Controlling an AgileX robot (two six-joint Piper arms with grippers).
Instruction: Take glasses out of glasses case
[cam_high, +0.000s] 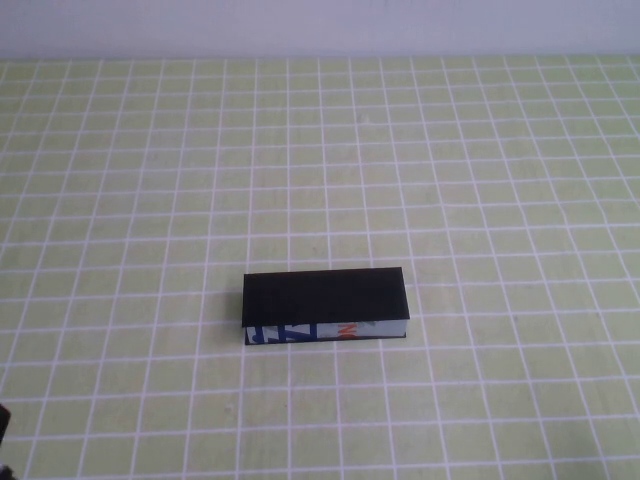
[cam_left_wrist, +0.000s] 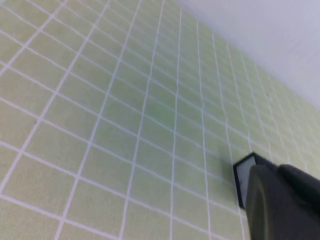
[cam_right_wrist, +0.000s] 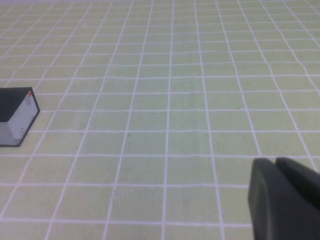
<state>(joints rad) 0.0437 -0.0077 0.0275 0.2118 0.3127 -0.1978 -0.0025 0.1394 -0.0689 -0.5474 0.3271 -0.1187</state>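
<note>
The glasses case (cam_high: 325, 297) lies shut in the middle of the green gridded table, black lid on top and its white printed side toward me. The glasses are hidden. My left gripper (cam_left_wrist: 278, 172) is shut and empty, held above the table well short of the case, whose end (cam_left_wrist: 244, 172) peeks out beside its fingers. My right gripper (cam_right_wrist: 275, 162) is also shut and empty, far off to the side of the case (cam_right_wrist: 17, 117). In the high view only a dark bit of the left arm (cam_high: 3, 425) shows at the lower left edge.
The green checked cloth (cam_high: 480, 180) covers the whole table up to a pale wall (cam_high: 320, 25) at the back. Nothing else stands on it.
</note>
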